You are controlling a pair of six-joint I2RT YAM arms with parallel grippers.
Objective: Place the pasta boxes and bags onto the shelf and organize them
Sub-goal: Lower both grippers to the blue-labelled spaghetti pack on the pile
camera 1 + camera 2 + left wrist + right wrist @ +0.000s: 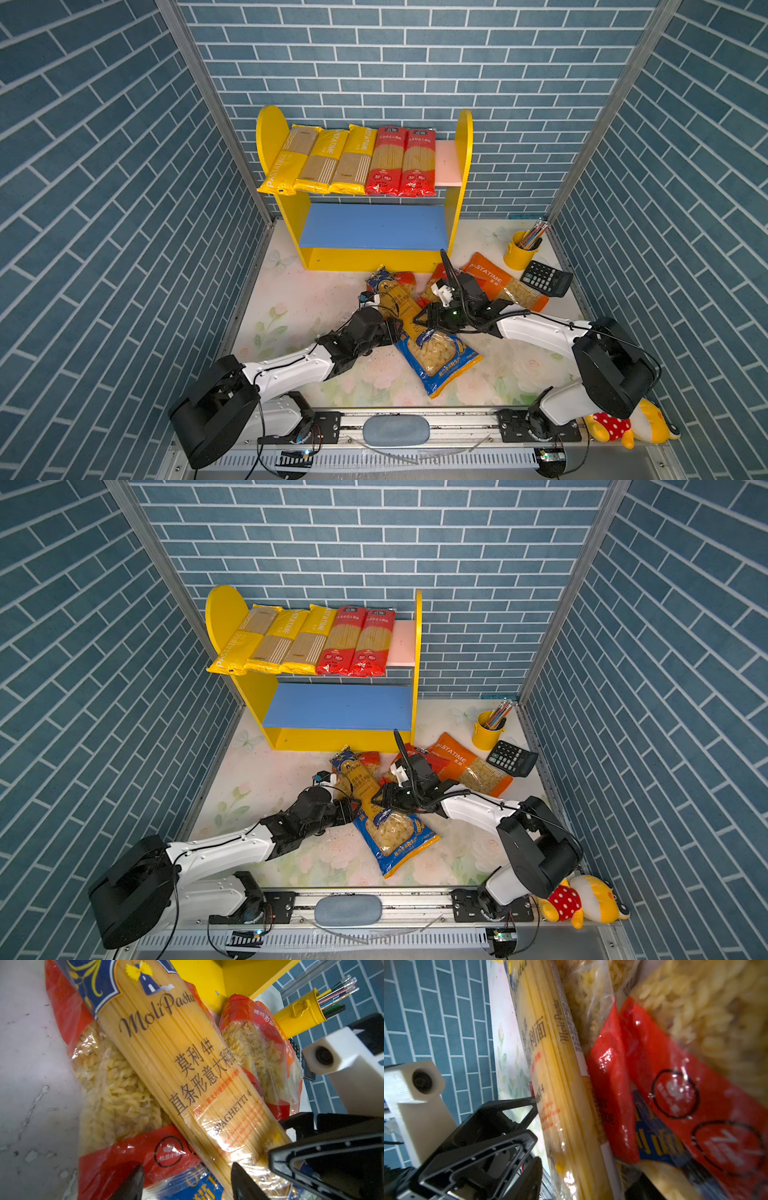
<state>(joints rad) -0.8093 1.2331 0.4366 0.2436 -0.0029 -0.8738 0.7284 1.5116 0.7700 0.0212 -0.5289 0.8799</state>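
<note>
Against the back wall stands the shelf. On its pink upper board, three yellow spaghetti packs and two red spaghetti packs lie side by side, their near ends hanging over the board's front edge. The other packs lie in a loose heap on the table, just before the shelf's base. A yellow spaghetti pack with a dark-blue label lies slantwise on top, across a red fusilli bag, with a second red bag beside it toward the right. Its near end rests over a blue macaroni bag. An orange bag lies further right, near a yellow pencil cup and a black calculator. Both arms meet over the near half of the blue-labelled spaghetti pack. The left end effector has its jaws at a middling gap, one fingertip over the pack and the other over the red fusilli bag, closed on neither. The right end effector comes from the opposite side with the pack lying between its fingers, a ribbed pad close against the pack's edge. It only brackets the pack and does not grip it yet. A red-dotted plush toy lies beside the right arm's base at the front right.
</note>
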